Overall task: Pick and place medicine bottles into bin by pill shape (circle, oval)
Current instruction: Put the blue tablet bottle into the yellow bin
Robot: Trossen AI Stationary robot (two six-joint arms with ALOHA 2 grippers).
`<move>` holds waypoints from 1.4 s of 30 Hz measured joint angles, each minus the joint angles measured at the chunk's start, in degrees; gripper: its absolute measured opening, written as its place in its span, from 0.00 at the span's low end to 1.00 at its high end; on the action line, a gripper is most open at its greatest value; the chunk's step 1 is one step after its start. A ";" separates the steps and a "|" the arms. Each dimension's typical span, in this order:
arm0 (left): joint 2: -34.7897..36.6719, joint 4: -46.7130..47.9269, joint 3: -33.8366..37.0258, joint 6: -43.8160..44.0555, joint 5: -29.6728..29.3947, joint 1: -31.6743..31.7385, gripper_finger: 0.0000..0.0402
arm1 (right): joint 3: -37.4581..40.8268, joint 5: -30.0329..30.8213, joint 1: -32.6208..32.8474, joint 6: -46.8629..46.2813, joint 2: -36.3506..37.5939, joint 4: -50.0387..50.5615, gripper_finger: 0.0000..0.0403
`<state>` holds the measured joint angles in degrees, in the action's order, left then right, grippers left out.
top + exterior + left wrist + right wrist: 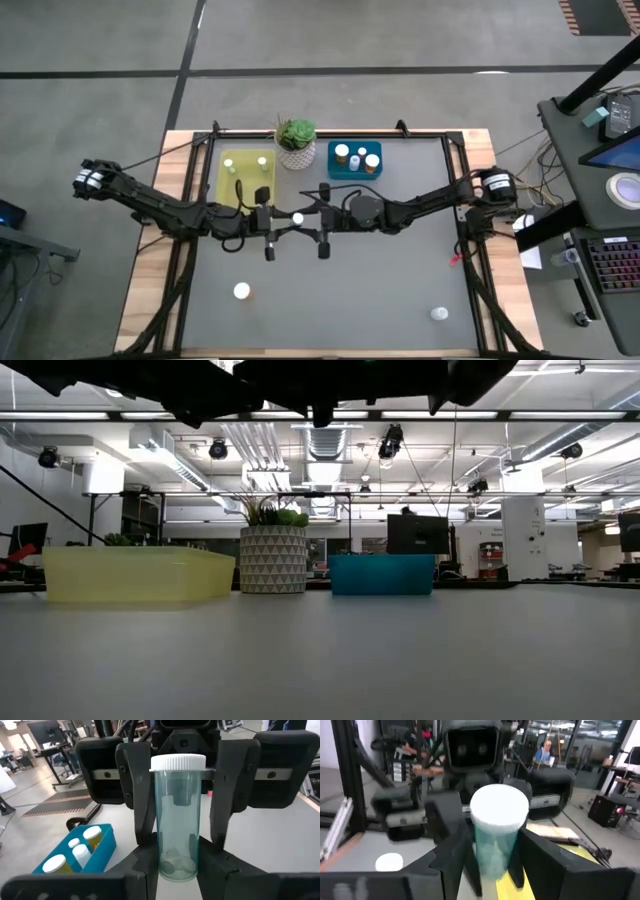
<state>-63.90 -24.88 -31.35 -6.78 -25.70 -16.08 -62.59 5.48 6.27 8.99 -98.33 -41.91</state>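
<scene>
A clear medicine bottle (176,820) with a white cap (297,218) stands upright in the air over the table's middle, a few round pills at its bottom. My left gripper (177,872) comes from the table's left and is shut on it. My right gripper (495,860) comes from the right and also closes on it. Two more bottles stand on the table, one near left (241,291) and one near right (438,314). The yellow tray (262,185) holds two bottles, the blue bin (332,165) four. My left gripper pinches the bottle's lower body (162,865) between its two fingers, level from the table's left. The bottle stands upright, cap up, lifted clear of the table. My right gripper has its two fingers on opposite sides of the bottle's body below the cap (485,857), level from the table's right. The fingers (142,810) stand just above my left ones. The bottle stays upright between them.
A potted green plant (296,143) stands between the yellow tray and the blue bin at the far edge. The blue bin also shows in the left wrist view (100,845). Open grey table lies near the front between the two loose bottles.
</scene>
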 joint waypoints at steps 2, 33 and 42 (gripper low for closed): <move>-0.02 0.16 0.02 0.02 -0.04 -0.02 0.21 | 0.02 0.00 0.01 0.12 -0.08 -0.18 0.40; 4.05 7.71 0.04 0.14 -0.06 -0.02 0.52 | 0.13 0.58 -0.46 -5.36 8.11 29.35 0.25; -1.11 -2.36 0.04 -0.07 2.87 0.76 0.52 | 0.16 3.62 -0.69 -8.98 7.35 38.44 0.25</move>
<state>-65.01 -27.24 -31.31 -6.85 -22.83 -15.32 -62.43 9.10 5.58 0.01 -90.98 -3.48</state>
